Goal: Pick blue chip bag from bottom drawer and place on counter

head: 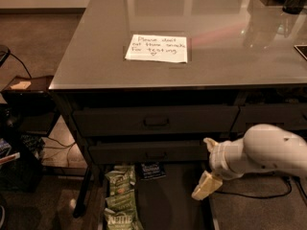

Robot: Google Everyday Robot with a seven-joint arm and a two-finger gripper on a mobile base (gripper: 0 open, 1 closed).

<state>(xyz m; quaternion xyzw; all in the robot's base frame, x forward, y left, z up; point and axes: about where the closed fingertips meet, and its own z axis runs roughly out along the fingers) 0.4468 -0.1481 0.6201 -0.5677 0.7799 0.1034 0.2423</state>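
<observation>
Below the glossy grey desk (86,56), the blue chip bag (152,170) is seen at the far end of the open bottom drawer (168,200), long axis left-right. The gripper (205,186) is held to its right, slightly nearer; its jaws are spread wide.

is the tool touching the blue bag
Apart: the camera view shows bare drawer floor between the tool, at its right edge, and the blue bag.
</observation>
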